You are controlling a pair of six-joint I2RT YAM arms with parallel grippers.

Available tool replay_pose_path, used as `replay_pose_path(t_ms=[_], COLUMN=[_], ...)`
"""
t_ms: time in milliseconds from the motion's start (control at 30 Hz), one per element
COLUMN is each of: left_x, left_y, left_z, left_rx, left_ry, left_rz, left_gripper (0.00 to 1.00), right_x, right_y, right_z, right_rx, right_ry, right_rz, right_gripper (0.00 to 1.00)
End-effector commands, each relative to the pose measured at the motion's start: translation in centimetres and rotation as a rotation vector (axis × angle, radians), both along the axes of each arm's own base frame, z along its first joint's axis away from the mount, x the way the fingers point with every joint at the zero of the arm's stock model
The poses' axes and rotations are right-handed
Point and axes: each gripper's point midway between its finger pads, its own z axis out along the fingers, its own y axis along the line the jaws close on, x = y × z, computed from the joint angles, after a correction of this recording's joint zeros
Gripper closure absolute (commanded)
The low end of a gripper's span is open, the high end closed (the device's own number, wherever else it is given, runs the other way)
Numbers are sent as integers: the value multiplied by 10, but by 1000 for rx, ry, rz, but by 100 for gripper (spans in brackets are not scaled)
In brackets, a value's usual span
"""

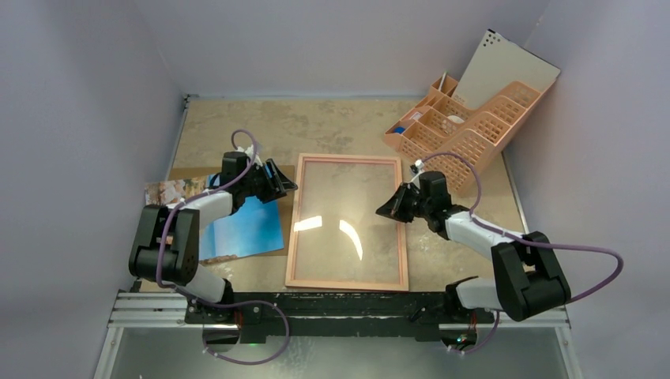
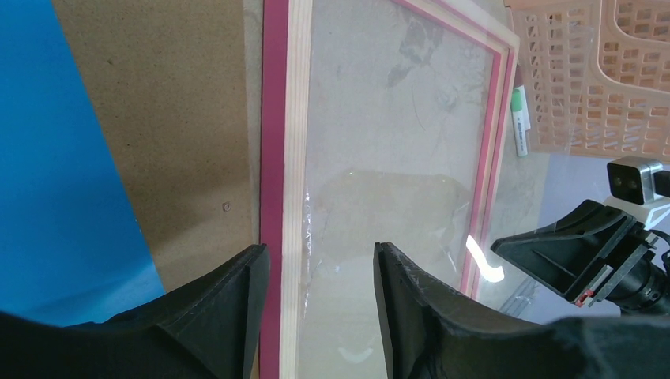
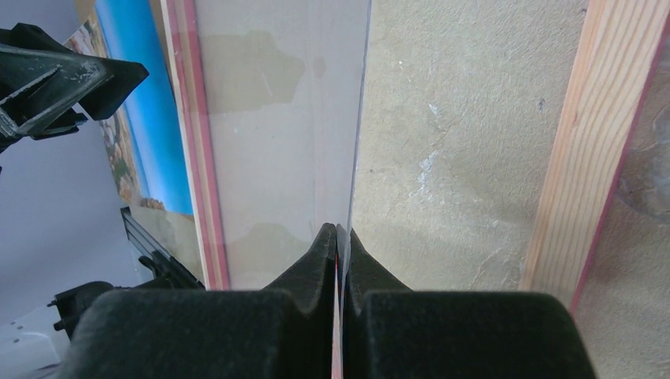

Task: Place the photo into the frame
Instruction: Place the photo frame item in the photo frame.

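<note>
Only the right wrist view shows my right pincer clamped on the clear pane; my left pincer gapes astride the frame, beside the brown board.

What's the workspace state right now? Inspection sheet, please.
Surface: tan mottled table.
Job's things: frame flat at centre, wood side up; photo picture-up at left on a brown backing board, not in the frame.
Clutter: peach organiser at far right, white perforated board behind it.
Grippers: left gripper jaws open astride the frame's left rail; right gripper jaws shut on a clear pane's edge.
Cables: purple cables loop off both arms.
Surroundings: plain grey walls; a green-capped marker lies by the organiser.
</note>
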Motion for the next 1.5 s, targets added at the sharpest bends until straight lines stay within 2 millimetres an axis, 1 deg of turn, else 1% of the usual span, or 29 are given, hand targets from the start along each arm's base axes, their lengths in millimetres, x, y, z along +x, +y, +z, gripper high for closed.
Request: replay_pose_path(t_ms=[0, 400, 567, 700, 900, 1000, 1133, 1267, 1333, 1467], left_x=[10, 10, 10, 12, 15, 16, 17, 22, 26, 28], left_y=[-6, -8, -9, -10, -9, -8, -8, -12, -14, -17], left_z=[9, 4, 3, 2, -2, -3, -4, -3, -3, -10], left_rx=[-11, -9, -10, -9, 2, 8, 13, 5, 8, 19], left_ry=[-47, -36, -34, -33, -29, -30, -27, -33, -36, -23], left_rz=[-11, -16, -16, -12, 0, 9, 13, 14, 10, -1], left_gripper=[47, 48, 48, 48, 49, 50, 51, 54, 59, 67], right_x=[7, -5, -8, -14, -19, -21, -23, -20, -18, -17], right_y=[-7, -6, 1, 4, 0, -2, -2, -3, -3, 4], right_z=[7, -4, -4, -5, -16, -20, -21, -17, -14, -6], right_rx=[-54, -37, -10, 4, -36, -44, -45, -58, -60, -26], right_ry=[-41, -9, -6, 22, 116, 137, 135, 117, 107, 104], right_rz=[5, 36, 81, 114, 98, 96, 104, 108, 113, 140], right_gripper=[100, 100, 100, 100, 100, 100, 100, 100, 100, 100])
